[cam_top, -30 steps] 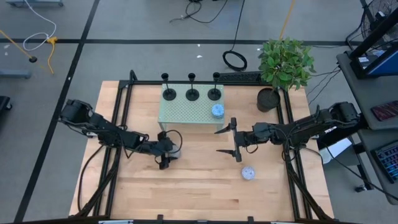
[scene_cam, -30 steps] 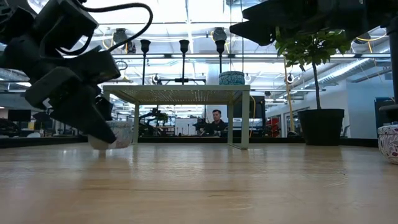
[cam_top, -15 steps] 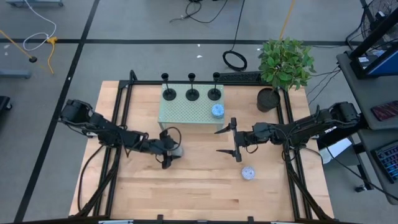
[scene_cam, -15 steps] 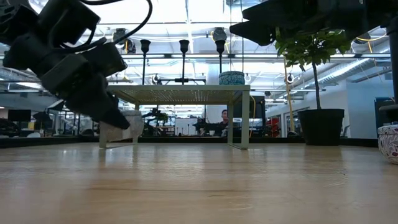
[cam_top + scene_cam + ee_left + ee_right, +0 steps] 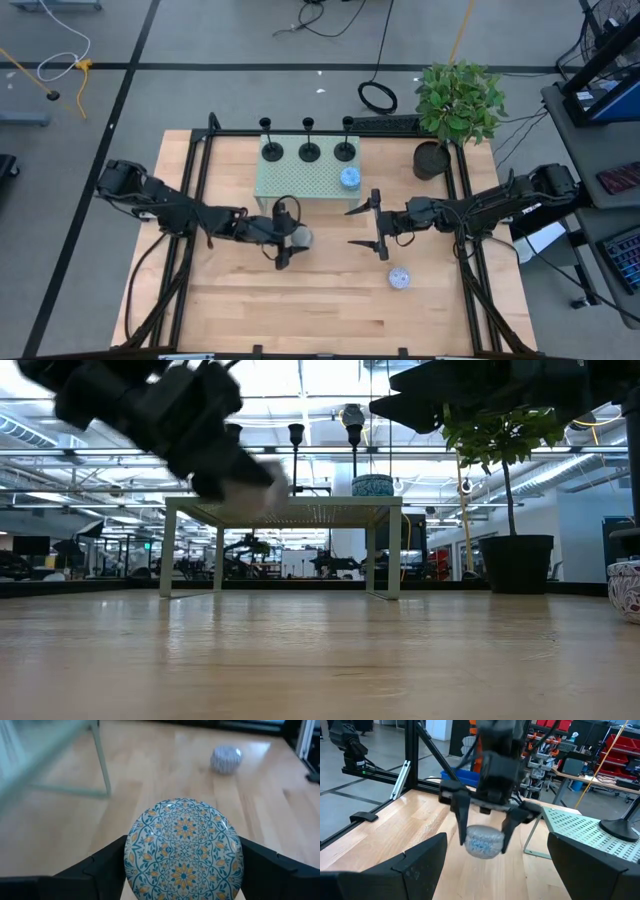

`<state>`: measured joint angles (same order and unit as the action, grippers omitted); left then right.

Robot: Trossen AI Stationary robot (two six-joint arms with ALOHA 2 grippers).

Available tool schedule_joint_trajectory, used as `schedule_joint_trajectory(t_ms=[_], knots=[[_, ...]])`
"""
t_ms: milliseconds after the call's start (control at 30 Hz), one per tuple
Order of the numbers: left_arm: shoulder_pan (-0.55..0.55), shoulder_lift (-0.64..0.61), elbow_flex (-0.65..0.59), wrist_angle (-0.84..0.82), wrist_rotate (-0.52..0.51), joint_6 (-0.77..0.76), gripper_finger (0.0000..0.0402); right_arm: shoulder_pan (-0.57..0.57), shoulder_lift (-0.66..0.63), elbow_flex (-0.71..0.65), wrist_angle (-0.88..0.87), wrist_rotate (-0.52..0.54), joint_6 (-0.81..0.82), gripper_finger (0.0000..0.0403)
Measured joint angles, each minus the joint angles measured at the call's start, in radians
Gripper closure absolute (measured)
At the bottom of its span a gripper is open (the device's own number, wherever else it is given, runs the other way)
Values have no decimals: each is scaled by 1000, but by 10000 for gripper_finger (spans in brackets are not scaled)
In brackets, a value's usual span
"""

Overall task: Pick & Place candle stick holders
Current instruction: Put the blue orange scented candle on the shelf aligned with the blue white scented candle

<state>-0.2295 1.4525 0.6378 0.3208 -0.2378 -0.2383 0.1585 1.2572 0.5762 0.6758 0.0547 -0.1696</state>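
Three small black candle stick holders [image 5: 272, 150] [image 5: 309, 151] [image 5: 345, 150] stand on their disc bases along the far edge of the green stand [image 5: 300, 180]. No gripper touches them. My left gripper [image 5: 292, 240] is near the stand's front edge, shut on a round blue-and-yellow patterned jar [image 5: 184, 845]. In the low view the jar [image 5: 257, 486] hangs about level with the stand's top. My right gripper [image 5: 352, 227] is open and empty to the jar's right, above the table. My left gripper pinches the patterned jar's round side wall [image 5: 131, 851] between its two fingers [image 5: 462, 820], one on each opposite side. The fingers slant down from the table's left. The jar is lifted clear of the table, its patterned top [image 5: 184, 831] toward the wrist.
A second patterned jar [image 5: 350, 178] sits on the stand's right front corner. A third [image 5: 400, 278] lies on the table near my right gripper. A potted plant [image 5: 432, 158] stands at the back right. Black rails [image 5: 192, 200] run along both table sides.
My left gripper has gone up and toward the table's right edge with the patterned jar. The jar stood on the table a second ago and is now lifted clear, about level with the stand's top.
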Motion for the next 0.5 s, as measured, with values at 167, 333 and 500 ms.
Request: schedule_joint_trajectory(t_ms=[167,333,500], knots=[[44,0,126,-85,2,94,94,0,0,0,0,0,0,67],[121,0,227,-200,1,119,91,0,0,0,0,-3,0,67],[207,0,266,-242,9,124,101,0,0,0,-1,-3,0,67]])
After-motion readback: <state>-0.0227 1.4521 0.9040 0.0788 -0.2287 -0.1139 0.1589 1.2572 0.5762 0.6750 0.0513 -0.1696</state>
